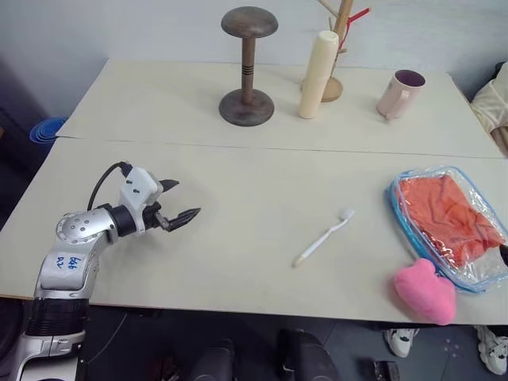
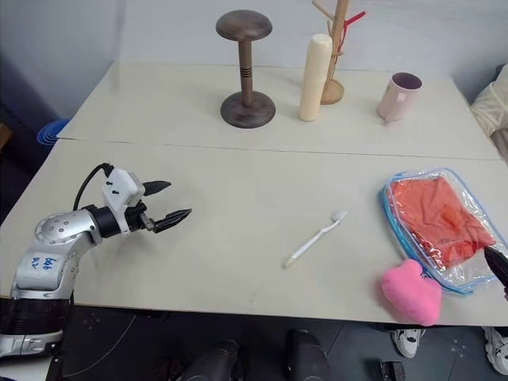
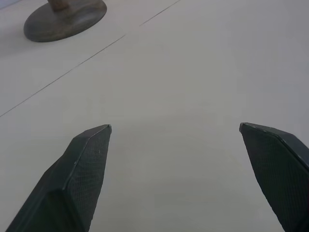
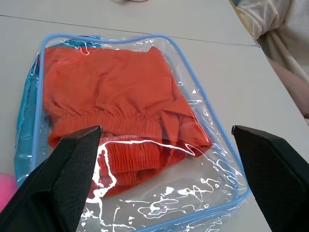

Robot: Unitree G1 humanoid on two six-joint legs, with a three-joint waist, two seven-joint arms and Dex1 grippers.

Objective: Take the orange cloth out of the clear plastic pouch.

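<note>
The clear plastic pouch, edged in light blue, lies flat at the table's right side. The orange cloth is folded inside it. In the right wrist view the cloth shows through the pouch's wrinkled clear top. My right gripper is open, its two black fingers spread wide over the pouch's near end and holding nothing. One of its fingers shows at the pouch's near right corner. My left gripper hovers open over bare table at the left, far from the pouch, with nothing between its fingers.
A pink plush heart lies against the pouch's near corner. A white toothbrush rests mid-table. A wooden hat stand, a cream cylinder, a wooden branch stand and a pink mug stand at the back.
</note>
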